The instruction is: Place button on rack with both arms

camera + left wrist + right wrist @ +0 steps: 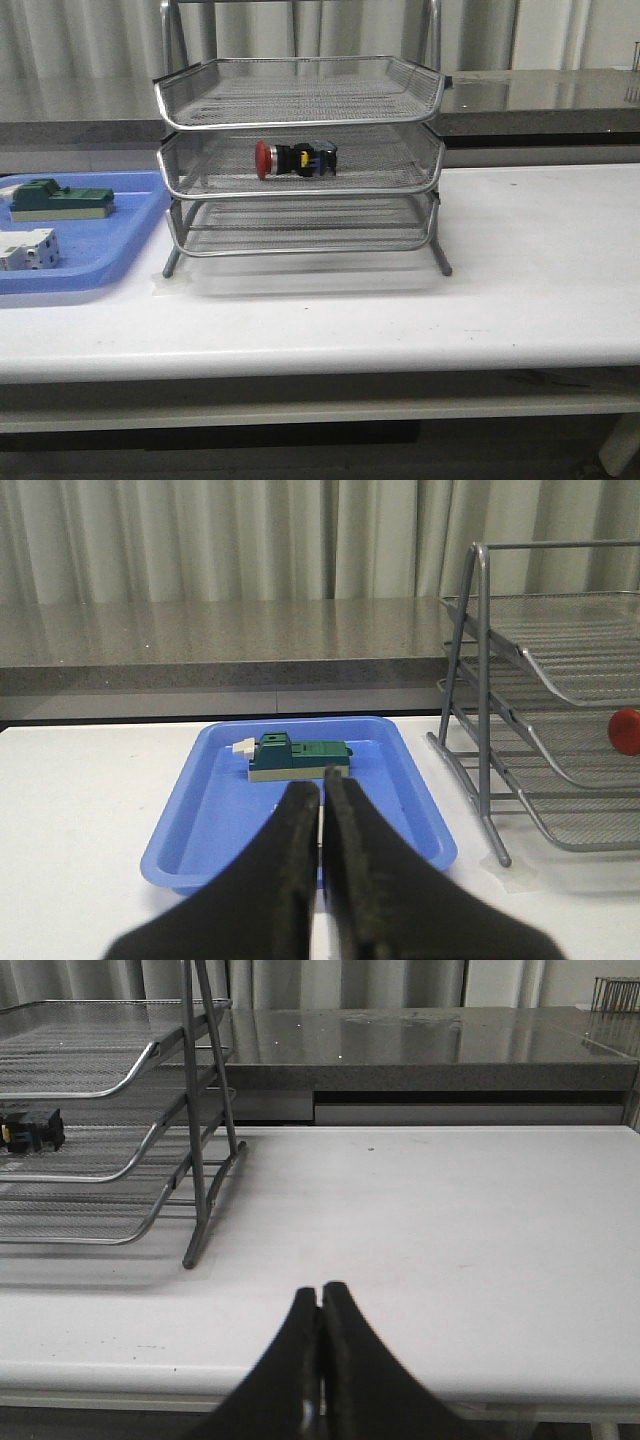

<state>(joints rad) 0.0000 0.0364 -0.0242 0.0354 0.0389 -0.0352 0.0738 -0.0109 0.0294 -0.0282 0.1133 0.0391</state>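
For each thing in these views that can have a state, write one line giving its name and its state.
button: lying on its side in the rack's middle tier
rack: upright, top and bottom tiers empty
blue tray: holds green and white blocks
left gripper: shut, empty
right gripper: shut, empty

Front view faces the rack [300,160] head-on from table height, at moderate range. Each wrist view looks forward over its closed gripper, left [322,810] and right [320,1305]; all three share the rack.
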